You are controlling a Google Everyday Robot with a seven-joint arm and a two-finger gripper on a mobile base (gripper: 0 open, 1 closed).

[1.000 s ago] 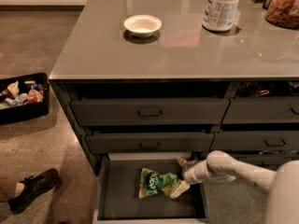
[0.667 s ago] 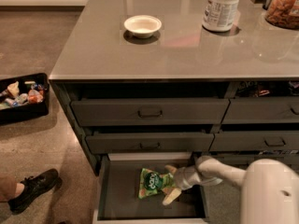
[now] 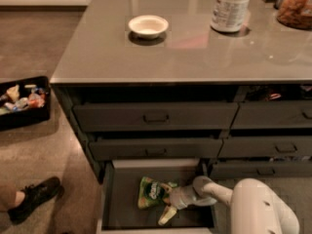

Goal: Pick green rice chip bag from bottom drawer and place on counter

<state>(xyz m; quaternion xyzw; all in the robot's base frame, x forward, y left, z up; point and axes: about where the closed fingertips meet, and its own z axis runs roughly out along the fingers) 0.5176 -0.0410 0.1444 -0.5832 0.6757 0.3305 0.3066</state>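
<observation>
The green rice chip bag [image 3: 151, 193] lies flat on the dark floor of the pulled-out bottom drawer [image 3: 108, 199], left of its middle. My gripper [image 3: 166, 202] is down inside the drawer at the bag's right edge. Its fingers are spread: one pale finger [image 3: 165, 217] points to the front below the bag, the other lies by the bag's upper right corner. The bag rests on the drawer floor. My white arm [image 3: 263, 209] reaches in from the lower right. The glossy grey counter [image 3: 195, 52] caps the cabinet above.
On the counter stand a white bowl [image 3: 148, 26], a white jar [image 3: 231, 6] and a container of brown food [image 3: 295, 6]. A black bin of snack packets [image 3: 22, 101] sits on the floor at the left. A person's black shoe [image 3: 34, 197] is at the lower left.
My gripper has moved left and deeper into the drawer, from beside the bag to its right edge. The bag has shifted a little to the left.
</observation>
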